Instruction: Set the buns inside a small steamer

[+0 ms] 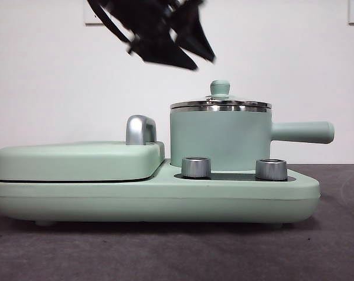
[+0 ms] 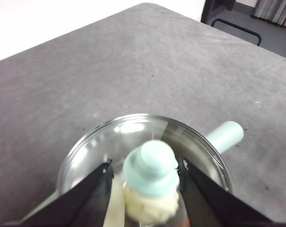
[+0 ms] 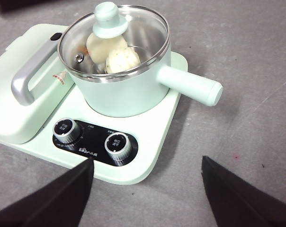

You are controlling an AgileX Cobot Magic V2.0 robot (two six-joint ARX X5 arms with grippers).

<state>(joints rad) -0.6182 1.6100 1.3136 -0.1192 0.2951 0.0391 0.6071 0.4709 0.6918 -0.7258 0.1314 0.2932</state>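
Pot (image 3: 121,92) upright, lid (image 3: 112,42) on, two buns (image 3: 115,54) inside. My left claw (image 2: 145,177) jaws apart, above knob (image 2: 151,168), not touching. Right claw (image 3: 147,184) wide apart, empty.

In the front view the small steamer (image 1: 220,137) wall hides the buns completely, and the dark end effector (image 1: 165,32) above is motion-blurred, cut by the top edge — which arm it belongs to cannot be told there. In the left wrist view the lid knob (image 2: 151,166) covers most of the ridged bun (image 2: 150,210). The dial labels (image 3: 88,150) in the right wrist view are too small to read.
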